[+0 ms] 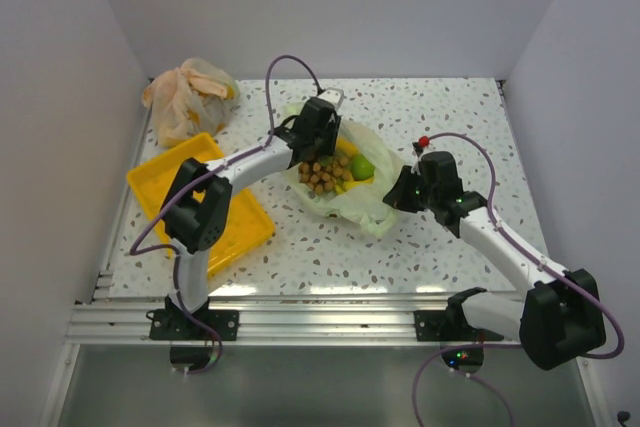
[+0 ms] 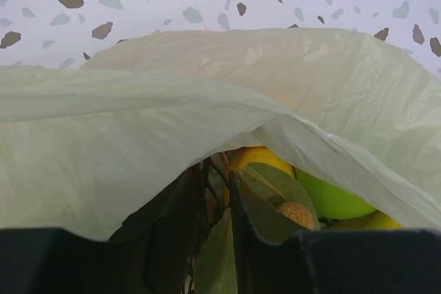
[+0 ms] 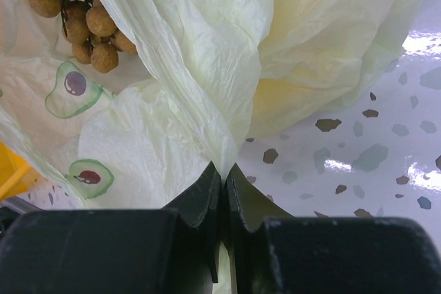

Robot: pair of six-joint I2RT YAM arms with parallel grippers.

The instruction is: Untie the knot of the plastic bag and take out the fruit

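Observation:
The plastic bag lies open in the middle of the table, pale green and crinkled. In its mouth show a cluster of small brown fruits and a green round fruit. My left gripper reaches into the mouth from the left. In the left wrist view its jaws stand narrowly apart around the cluster's twigs and a green leaf; whether they press is unclear. Beyond lie an orange-yellow fruit, the green fruit and a brown fruit. My right gripper is shut on a fold of the bag at its right side.
A yellow tray sits at the left, partly under my left arm. An orange-beige plastic bag lies in the back left corner. White walls close the table at left, back and right. An avocado print shows on the plastic beside the brown fruits.

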